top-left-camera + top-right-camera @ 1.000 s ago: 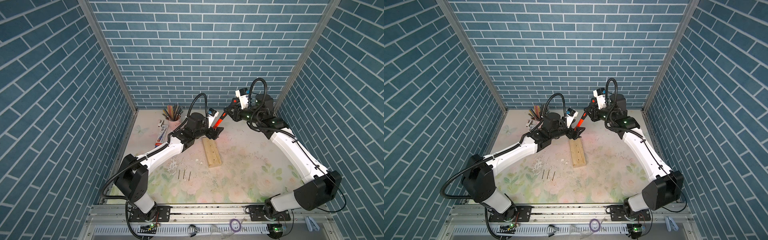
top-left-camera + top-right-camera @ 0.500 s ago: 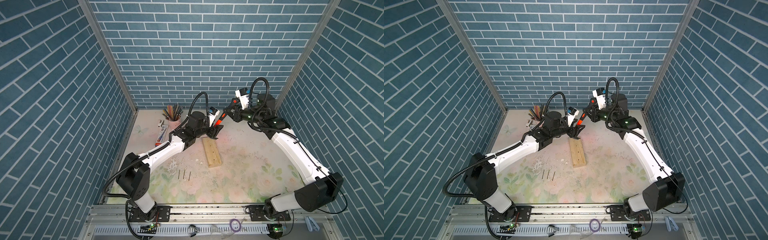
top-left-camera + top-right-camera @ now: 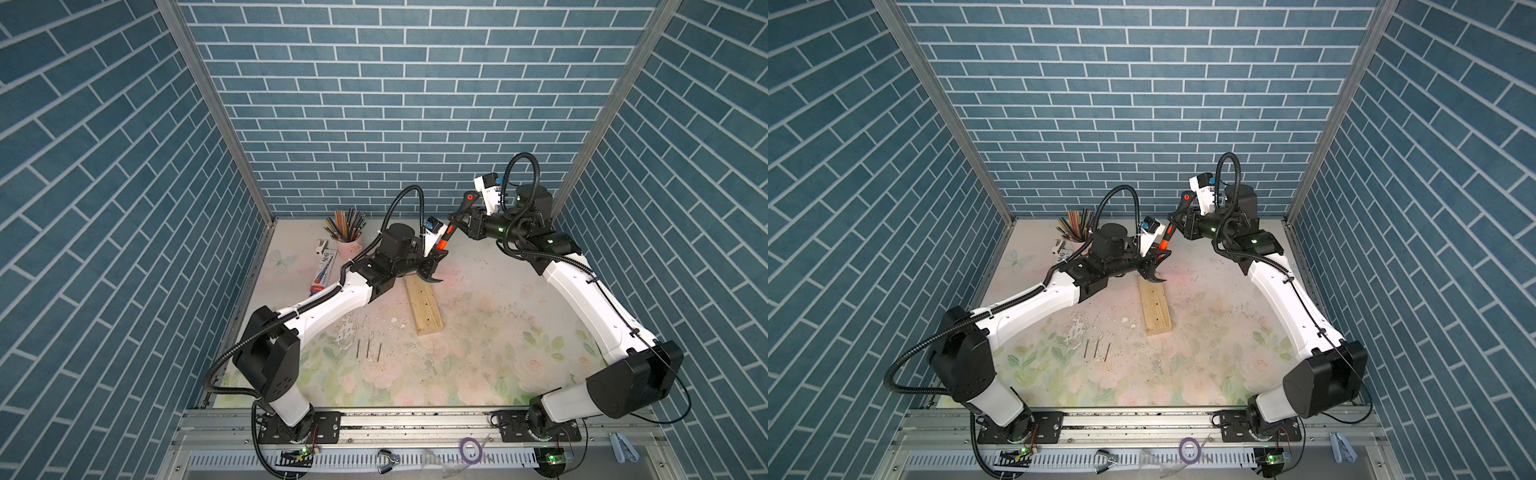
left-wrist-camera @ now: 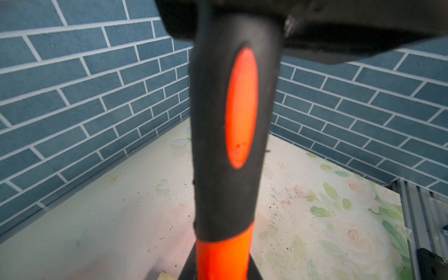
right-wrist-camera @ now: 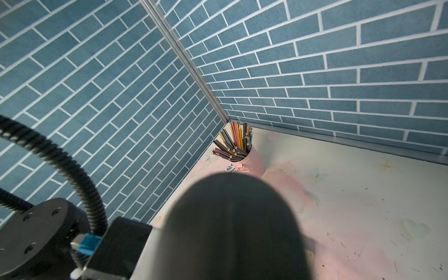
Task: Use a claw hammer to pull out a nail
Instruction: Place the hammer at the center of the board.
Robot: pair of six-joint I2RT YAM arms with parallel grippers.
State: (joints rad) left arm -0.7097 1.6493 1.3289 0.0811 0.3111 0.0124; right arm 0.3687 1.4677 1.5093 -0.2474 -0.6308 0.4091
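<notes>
Left wrist view is filled by the claw hammer: a black rubber grip with an orange oval inset, and the orange shaft beyond it. Dark shapes flank that shaft closely on both sides. The left claw has closed on it and grips it. In both top views the hammer slopes through the air at the back of the counter, its red-dotted handle end uppermost and its dark head low, at the far end of a wooden plank. The right claw is clamped on the black grip just below the handle end. Three loose nails lie on the counter, and a pink cup of pencils stands in the back corner.
</notes>
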